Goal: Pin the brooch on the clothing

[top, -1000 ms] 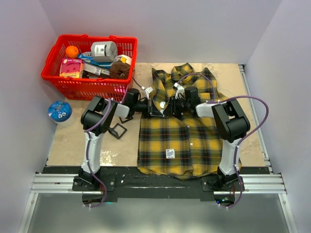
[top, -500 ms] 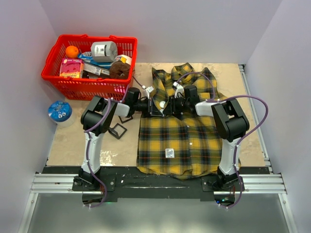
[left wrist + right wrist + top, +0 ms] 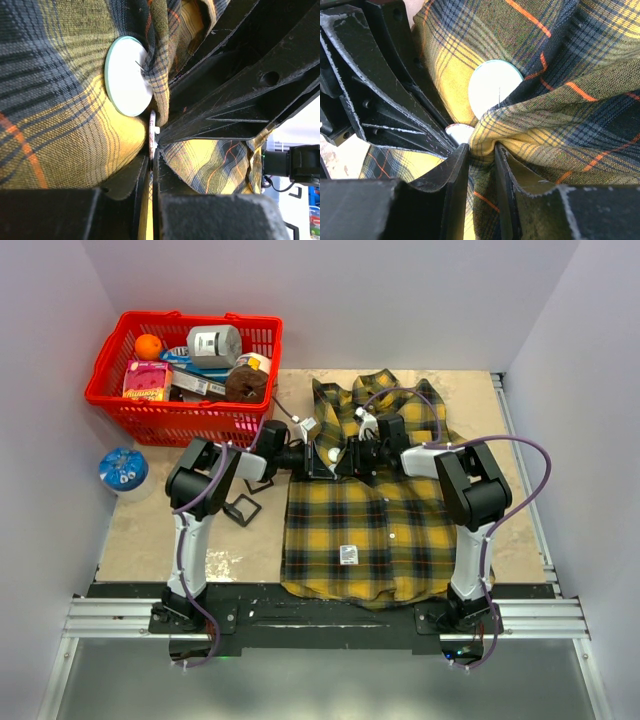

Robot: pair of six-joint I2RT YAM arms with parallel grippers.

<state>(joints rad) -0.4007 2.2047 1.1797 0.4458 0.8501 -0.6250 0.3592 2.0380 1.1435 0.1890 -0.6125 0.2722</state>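
Note:
The clothing (image 3: 360, 530), a yellow-and-dark plaid shirt, lies flat on the table, and both grippers meet at its chest. The brooch (image 3: 127, 75) is a white disc with a teal rim, and its thin pin enters a raised fold of cloth. It also shows as the brooch (image 3: 495, 87) and the brooch (image 3: 333, 454). My left gripper (image 3: 152, 150) is shut on a small thin disc at the brooch's lower edge, seemingly part of it. My right gripper (image 3: 481, 150) is shut on the plaid fold (image 3: 520, 125) beside the disc. From above, the left gripper (image 3: 322, 456) and right gripper (image 3: 350, 454) nearly touch.
A red basket (image 3: 118, 400) of groceries stands at the back left. A blue round object (image 3: 123, 469) lies at the table's left edge. A small black square frame (image 3: 243, 508) lies beside the shirt's left hem. The shirt carries a white label (image 3: 350, 556) near its hem.
The right gripper has barely moved with the cloth fold, and the shirt looks much the same. The left arm has held still.

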